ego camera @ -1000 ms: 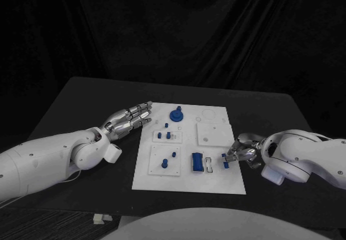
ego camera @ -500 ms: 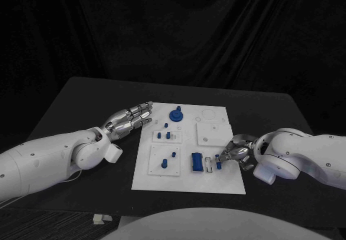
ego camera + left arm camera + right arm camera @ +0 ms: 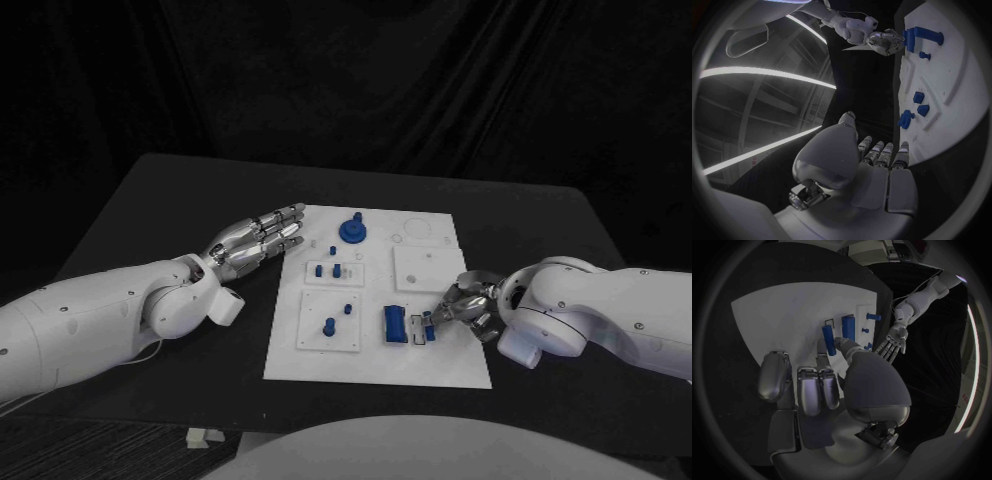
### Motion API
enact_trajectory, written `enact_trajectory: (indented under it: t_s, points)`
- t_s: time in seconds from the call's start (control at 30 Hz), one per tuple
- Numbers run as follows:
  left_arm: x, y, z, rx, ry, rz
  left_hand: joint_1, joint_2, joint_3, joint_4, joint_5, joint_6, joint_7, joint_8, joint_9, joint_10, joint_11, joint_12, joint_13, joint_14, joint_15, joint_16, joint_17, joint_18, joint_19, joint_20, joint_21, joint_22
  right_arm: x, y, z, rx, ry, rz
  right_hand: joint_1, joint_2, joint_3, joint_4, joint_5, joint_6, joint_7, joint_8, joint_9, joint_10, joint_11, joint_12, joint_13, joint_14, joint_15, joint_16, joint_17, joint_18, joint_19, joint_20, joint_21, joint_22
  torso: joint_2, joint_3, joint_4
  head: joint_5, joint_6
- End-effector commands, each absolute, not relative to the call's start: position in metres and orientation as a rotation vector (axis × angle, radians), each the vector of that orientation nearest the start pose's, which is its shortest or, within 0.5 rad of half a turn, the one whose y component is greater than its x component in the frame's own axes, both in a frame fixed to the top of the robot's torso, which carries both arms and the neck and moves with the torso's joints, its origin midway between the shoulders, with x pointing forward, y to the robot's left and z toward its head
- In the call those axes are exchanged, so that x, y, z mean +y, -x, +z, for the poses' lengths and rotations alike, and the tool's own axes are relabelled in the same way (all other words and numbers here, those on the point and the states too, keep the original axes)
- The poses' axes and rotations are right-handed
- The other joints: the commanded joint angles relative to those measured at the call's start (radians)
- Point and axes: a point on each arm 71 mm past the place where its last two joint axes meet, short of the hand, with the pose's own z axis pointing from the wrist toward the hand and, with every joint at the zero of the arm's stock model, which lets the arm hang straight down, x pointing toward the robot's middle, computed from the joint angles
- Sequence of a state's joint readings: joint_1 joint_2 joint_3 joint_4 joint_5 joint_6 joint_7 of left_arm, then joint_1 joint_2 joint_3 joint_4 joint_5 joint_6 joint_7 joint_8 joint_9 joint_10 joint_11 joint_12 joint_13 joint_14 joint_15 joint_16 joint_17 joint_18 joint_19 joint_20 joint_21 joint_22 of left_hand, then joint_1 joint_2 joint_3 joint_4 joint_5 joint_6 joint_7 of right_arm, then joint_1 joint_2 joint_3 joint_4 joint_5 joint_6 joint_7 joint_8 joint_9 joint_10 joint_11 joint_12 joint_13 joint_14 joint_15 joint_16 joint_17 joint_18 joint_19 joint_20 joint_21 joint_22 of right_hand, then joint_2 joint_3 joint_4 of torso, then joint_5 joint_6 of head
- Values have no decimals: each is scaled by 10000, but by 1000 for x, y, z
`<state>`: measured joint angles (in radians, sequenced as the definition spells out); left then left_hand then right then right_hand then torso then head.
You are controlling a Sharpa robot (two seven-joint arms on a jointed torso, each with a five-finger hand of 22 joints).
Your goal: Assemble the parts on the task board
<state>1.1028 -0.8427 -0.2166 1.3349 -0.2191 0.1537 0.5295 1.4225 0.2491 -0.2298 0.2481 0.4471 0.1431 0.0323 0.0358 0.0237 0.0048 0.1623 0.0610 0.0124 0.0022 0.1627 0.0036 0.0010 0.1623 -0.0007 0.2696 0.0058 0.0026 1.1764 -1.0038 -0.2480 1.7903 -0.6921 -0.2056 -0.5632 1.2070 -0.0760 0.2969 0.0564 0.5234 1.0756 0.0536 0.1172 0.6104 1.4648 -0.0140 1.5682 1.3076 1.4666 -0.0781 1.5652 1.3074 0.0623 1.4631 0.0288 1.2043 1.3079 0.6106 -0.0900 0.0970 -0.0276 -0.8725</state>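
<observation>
The left robot hand (image 3: pixel 260 238) is released, fingers stretched out and apart, holding nothing, hovering just off the left edge of the task board (image 3: pixel 447 365) above the black worktop (image 3: pixel 159 200). On the white board several blue parts look already seated: near its far edge stands a round blue knob (image 3: pixel 353 233), with a tiny blue stud (image 3: pixel 333 250) just beside it; below that, a small plate carries two short blue pegs (image 3: pixel 327 270); the larger plate nearer the robot holds an angled blue piece and a small stud (image 3: pixel 333 324). To the right of these stands a tall blue block (image 3: pixel 394 324), upright next to a narrow rectangular slot. The square plate (image 3: pixel 428 268) further back on the board shows no blue piece, and the faint circular recess at the far right corner looks unfilled too. The right robot hand (image 3: pixel 464 306) pinches a slim blue bar (image 3: pixel 827 339) between thumb and fingertip, its tip just at the slot beside the block; I cannot tell whether it has entered. By my judgement the work is well past halfway: this bar needs seating, and perhaps the bare places remain.
</observation>
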Motion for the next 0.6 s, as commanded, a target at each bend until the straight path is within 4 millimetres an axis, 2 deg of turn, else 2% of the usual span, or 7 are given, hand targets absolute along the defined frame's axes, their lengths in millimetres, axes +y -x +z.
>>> enact_trajectory:
  t_s: [0.03,0.27,0.53,0.6]
  points:
    - [242,-453,-285,17821,8893,-17377,88,-8,-14,-42,24,-15,-21,27,13,6,70,65,15,-22,40,-36,-10,162,25,72,-39,15,-228,-372,-287,25057,-7372,4810,-93,26,14,-16,-98,55,21,38,-29,1060,-41,26,2632,1030,-17,34,2578,132,-32,10,-32,1629,1,-6,-11,-6,-2]
    - [242,-453,-285,17818,8896,-17374,85,-13,-18,-42,21,-18,-24,26,13,6,78,59,14,-22,45,-36,-10,162,26,74,-38,18,-226,-371,-290,25336,-7202,4756,-184,47,-46,5,-450,-6,30,35,-100,1060,-35,26,2632,1025,-14,23,2550,149,-65,8,-132,1602,3,-4,-3,17,-2]
    - [242,-453,-285,17811,8890,-17378,81,-14,-20,-40,16,-16,-30,26,13,6,79,56,13,-22,49,-36,-10,161,24,75,-40,12,-222,-371,-292,25520,-7026,4794,-317,87,-188,46,-1116,-39,28,125,-123,1060,-32,26,2632,1024,-10,23,2548,167,-97,13,-234,1576,-9,-2,-9,18,-2]
    - [242,-453,-285,17812,8889,-17380,79,-14,-21,-39,15,-20,-35,25,12,6,79,53,12,-22,52,-36,-10,161,24,74,-40,12,-222,-371,-292,25496,-7030,4815,-327,94,-195,53,-1146,-40,29,131,-124,1060,-32,26,2632,1023,-10,19,2539,171,-104,13,-255,1571,-8,-1,-1,7,-2]
